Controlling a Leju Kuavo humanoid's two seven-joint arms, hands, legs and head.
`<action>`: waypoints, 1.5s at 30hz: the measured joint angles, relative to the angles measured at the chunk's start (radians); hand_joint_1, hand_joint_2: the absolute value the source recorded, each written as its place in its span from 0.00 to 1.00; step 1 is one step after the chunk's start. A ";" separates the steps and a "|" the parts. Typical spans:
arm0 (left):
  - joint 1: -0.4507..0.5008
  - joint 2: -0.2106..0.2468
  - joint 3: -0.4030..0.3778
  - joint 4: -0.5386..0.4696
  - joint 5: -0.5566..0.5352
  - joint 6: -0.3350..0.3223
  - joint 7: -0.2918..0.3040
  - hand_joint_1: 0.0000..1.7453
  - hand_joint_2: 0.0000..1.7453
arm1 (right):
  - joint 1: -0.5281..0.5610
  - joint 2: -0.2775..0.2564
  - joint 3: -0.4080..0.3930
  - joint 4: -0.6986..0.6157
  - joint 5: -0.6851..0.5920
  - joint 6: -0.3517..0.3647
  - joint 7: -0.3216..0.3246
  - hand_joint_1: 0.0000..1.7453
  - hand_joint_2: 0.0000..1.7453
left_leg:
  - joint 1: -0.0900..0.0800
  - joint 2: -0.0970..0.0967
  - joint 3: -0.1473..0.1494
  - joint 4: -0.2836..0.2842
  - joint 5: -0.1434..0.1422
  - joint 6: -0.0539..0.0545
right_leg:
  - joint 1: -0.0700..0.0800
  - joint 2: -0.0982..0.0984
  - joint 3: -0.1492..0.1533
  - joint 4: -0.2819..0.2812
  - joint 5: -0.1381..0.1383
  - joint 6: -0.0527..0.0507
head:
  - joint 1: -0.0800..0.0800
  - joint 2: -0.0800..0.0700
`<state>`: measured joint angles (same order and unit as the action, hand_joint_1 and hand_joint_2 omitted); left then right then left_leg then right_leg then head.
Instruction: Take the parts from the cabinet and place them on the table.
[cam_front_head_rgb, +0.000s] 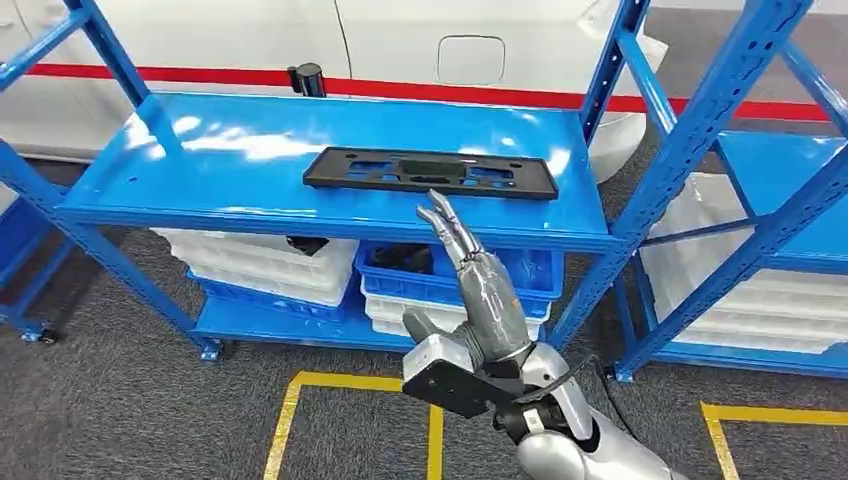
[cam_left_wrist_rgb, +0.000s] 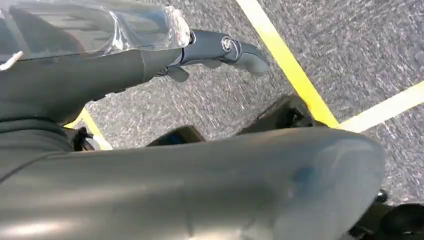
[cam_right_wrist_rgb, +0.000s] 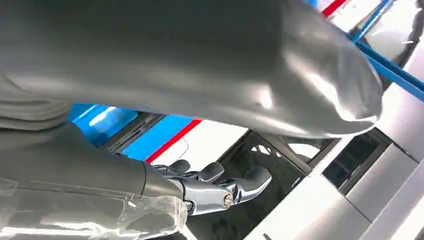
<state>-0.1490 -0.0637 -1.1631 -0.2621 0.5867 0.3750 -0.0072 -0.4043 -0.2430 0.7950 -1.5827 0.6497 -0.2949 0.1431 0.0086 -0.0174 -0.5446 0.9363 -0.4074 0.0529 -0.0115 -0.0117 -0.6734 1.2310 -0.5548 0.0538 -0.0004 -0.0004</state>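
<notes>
Blue steel shelving (cam_front_head_rgb: 120, 190) stood on grey carpet marked with yellow floor tape (cam_front_head_rgb: 300, 400), with a white car body (cam_front_head_rgb: 400, 45) behind it. You had the right hand (cam_front_head_rgb: 470, 275) raised before the upper shelf, its fingers (cam_front_head_rgb: 445, 225) stretched out straight and grasping nothing. Just beyond the fingertips lay the black license plate frame (cam_front_head_rgb: 430, 172), flat on that shelf, not touched. Below the fingers, blue and white bins (cam_front_head_rgb: 455, 290) sat stacked. Your left hand (cam_left_wrist_rgb: 150, 65) hung over the carpet, fingers (cam_left_wrist_rgb: 225, 50) extended, empty.
</notes>
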 joint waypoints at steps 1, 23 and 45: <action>-0.001 -0.001 0.000 0.000 -0.001 0.000 0.000 0.00 0.00 | 0.000 -0.006 0.000 -0.003 0.036 -0.006 0.010 0.00 0.00 | 0.000 -0.005 0.002 0.000 0.000 -0.001 | -0.001 0.000 0.043 -0.092 0.051 -0.002 | 0.000 0.000; -0.004 -0.011 -0.004 0.000 -0.009 -0.002 0.012 0.00 0.00 | -0.047 -0.073 0.029 -0.039 0.639 0.050 0.111 0.00 0.00 | -0.011 0.015 -0.006 0.005 -0.004 -0.010 | 0.007 -0.001 0.129 -0.278 0.109 -0.017 | -0.005 0.000; -0.005 -0.040 -0.003 0.000 0.002 -0.009 -0.011 0.00 0.00 | -0.071 -0.109 0.058 -0.042 0.598 0.098 0.082 0.00 0.00 | -0.003 0.003 -0.162 0.355 -0.164 -0.045 | 0.004 0.003 0.114 -0.280 0.128 -0.049 | -0.006 0.000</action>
<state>-0.1544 -0.1034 -1.1666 -0.2617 0.5886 0.3662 -0.0179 -0.4754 -0.3517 0.8530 -1.6247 1.2482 -0.1972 0.2254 0.0058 -0.0144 -0.7063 1.2913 -0.5714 0.0080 -0.0072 -0.0088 -0.5597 0.9513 -0.4266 0.0046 -0.0069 -0.0004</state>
